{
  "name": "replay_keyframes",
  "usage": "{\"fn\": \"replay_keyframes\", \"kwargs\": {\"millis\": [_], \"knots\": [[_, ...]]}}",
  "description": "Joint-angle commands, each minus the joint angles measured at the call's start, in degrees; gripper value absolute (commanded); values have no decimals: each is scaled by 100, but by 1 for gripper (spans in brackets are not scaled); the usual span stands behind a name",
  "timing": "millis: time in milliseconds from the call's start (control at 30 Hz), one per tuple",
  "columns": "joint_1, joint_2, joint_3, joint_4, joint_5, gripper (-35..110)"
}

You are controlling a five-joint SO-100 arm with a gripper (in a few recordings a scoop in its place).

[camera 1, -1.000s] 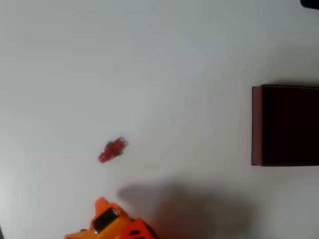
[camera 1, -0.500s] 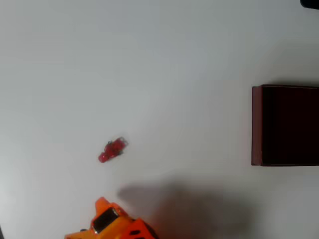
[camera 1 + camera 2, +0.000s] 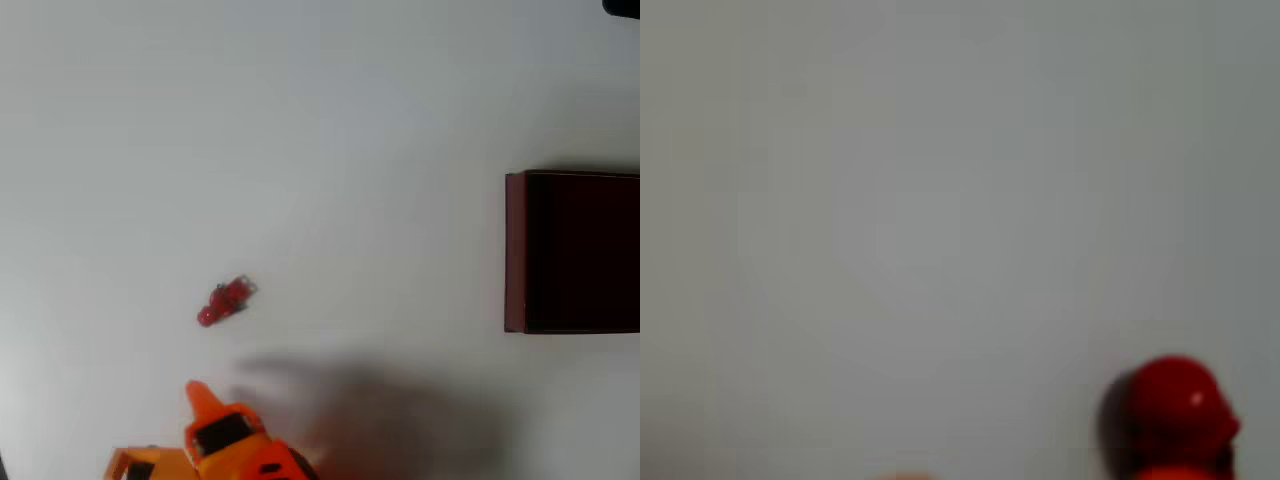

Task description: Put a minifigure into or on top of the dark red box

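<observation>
White tabletop (image 3: 300, 120) spreads evenly across the overhead view, plain and matte. On it lies the minifigure (image 3: 226, 300), a tiny bright red figure on its side, tilted, with a small pale tip at its upper right end. Well apart from it, at the right edge, sits the dark red box (image 3: 515, 250), its thin maroon wall framing a nearly black interior and its right part cut off by the picture's border. Near the bottom edge, below the minifigure and not touching it, the orange gripper (image 3: 205, 420) points one tip upward; whether its fingers are spread or closed cannot be told. The wrist view shows the minifigure's rounded red end (image 3: 1180, 405), blurred, low at right.
</observation>
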Motion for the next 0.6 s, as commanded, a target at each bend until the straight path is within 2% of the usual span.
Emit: {"fn": "replay_keyframes", "kwargs": {"millis": [0,200,433,567], "knots": [[-114,35,-325,404,1415,11],[0,18,-1389,1239,2830,14],[677,-167,-2364,1380,4175,15],[738,-1266,-2953,1380,4869,17]]}}
